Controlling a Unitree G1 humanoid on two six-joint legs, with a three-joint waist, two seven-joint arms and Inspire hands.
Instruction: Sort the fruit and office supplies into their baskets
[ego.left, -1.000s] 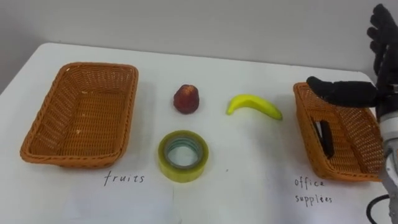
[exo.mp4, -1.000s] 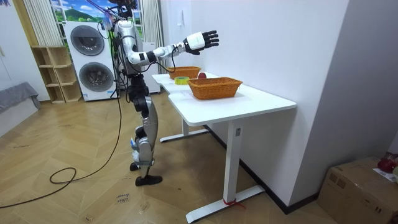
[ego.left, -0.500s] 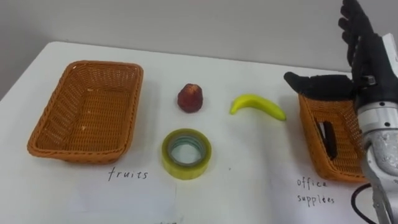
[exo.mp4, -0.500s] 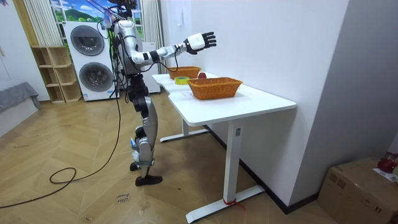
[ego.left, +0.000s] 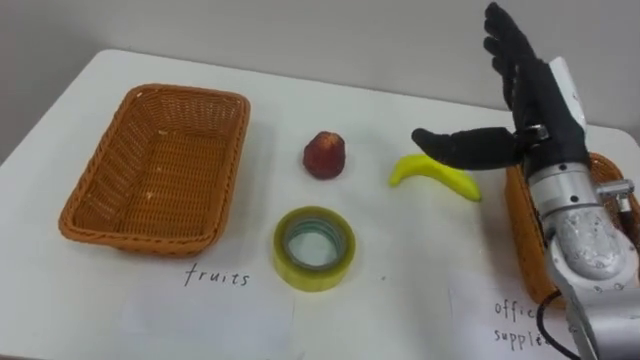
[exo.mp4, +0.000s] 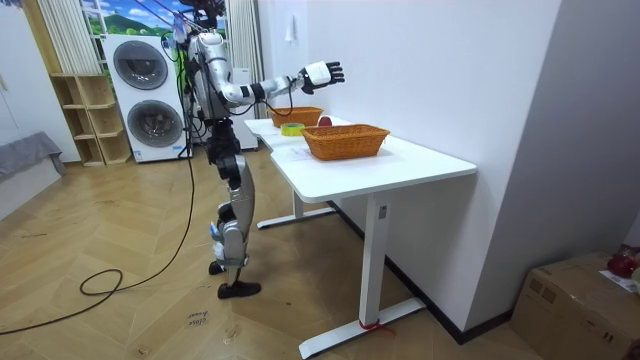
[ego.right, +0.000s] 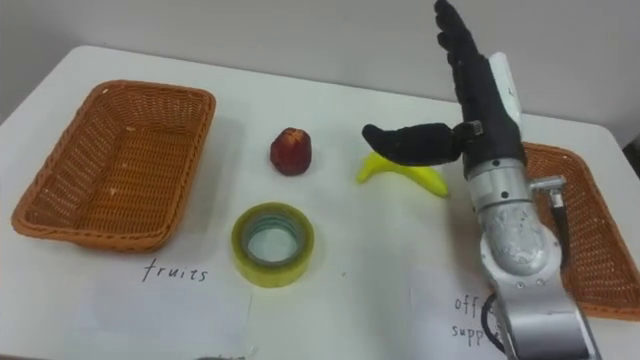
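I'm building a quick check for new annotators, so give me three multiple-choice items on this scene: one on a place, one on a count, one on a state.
1. Where does the tape lie?
A. on the floor
B. in the robot hand
C. on the table, nearer the robot than the apple

2. How many fruits lie outside the baskets?
A. one
B. two
C. three

3. What state is the right robot hand in?
A. open, holding nothing
B. shut on the banana
C. shut on the tape

Key: 1 C, the roll sits on the white top below the apple in the eye views. 2 B, the apple and the banana lie on the table. 3 A, its fingers are straight and its thumb spread, with nothing held.
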